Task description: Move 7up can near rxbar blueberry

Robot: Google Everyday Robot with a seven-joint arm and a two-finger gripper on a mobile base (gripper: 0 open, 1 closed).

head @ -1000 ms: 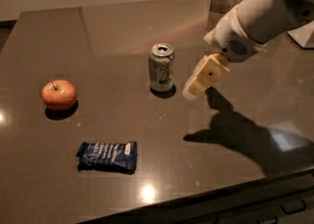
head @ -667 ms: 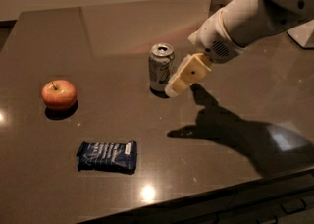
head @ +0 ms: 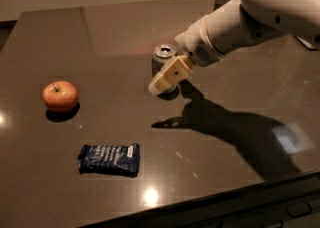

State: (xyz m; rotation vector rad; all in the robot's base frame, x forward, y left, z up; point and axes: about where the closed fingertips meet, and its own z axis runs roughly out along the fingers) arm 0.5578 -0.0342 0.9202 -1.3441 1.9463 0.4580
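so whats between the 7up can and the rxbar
Only bare table between 7up can and rxbar in the camera view; the gripper is at the can.

We see a bulky arm of smooth, glossy white plastic (head: pixel 260 12), its rounded shells joined like thick sleeves. A few small dark dots mark the big upper shell. The wrist section narrows to a collar with a patch of fine grey vent holes. From it juts our cream-coloured, flat, blocky gripper (head: pixel 167 77) with small dark marks, just in front of the silver 7up can (head: pixel 162 52).
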